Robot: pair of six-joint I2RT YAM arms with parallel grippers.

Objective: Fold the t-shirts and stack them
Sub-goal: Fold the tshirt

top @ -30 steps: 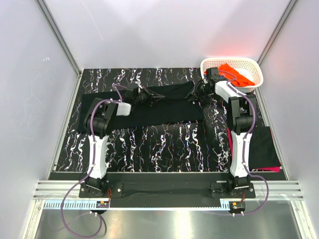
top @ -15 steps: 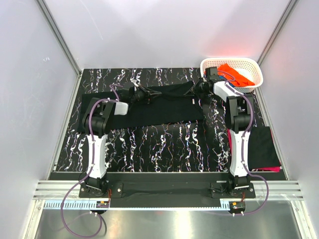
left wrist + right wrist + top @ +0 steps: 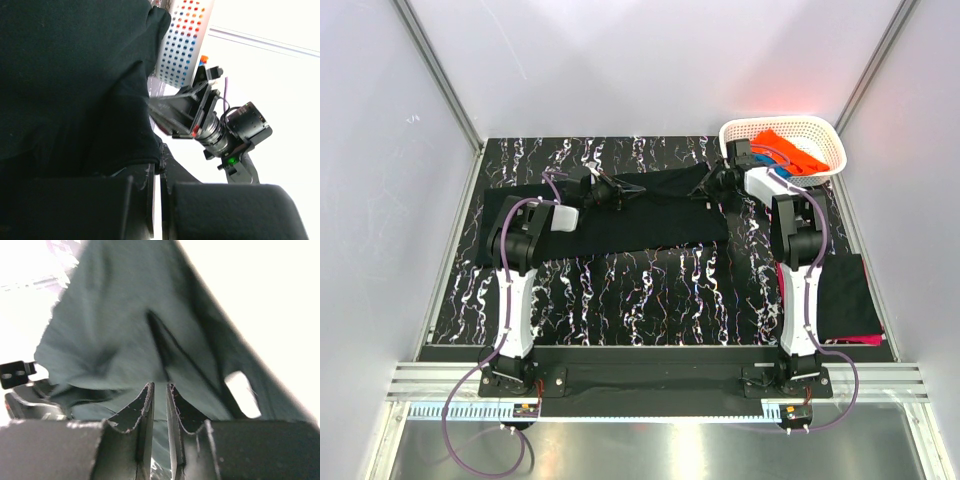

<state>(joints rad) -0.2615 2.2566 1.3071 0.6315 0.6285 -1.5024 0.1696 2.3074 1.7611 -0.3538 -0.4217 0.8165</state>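
Note:
A large black t-shirt [image 3: 640, 225] lies spread across the far half of the table. My left gripper [image 3: 612, 190] is over its far edge, shut, with the hem of the black t-shirt [image 3: 75, 75] pinched at its tips [image 3: 161, 152]. My right gripper [image 3: 708, 183] is at the shirt's far right corner. Its jaws [image 3: 160, 386] stand close together on a raised fold of the black t-shirt [image 3: 120, 330], whose creases run to the tips. An orange t-shirt [image 3: 790, 148] and a bit of blue cloth [image 3: 782, 172] lie in the basket.
The white lattice basket [image 3: 785, 122] stands at the far right corner, just behind the right wrist, and also shows in the left wrist view [image 3: 185, 45]. A folded black shirt [image 3: 845, 295] lies on magenta cloth [image 3: 865, 340] at the near right. Grey walls enclose the table.
The right gripper has crept a little to the left, while the shirt's far edge has stayed put. The right jaws have narrowed onto the cloth.

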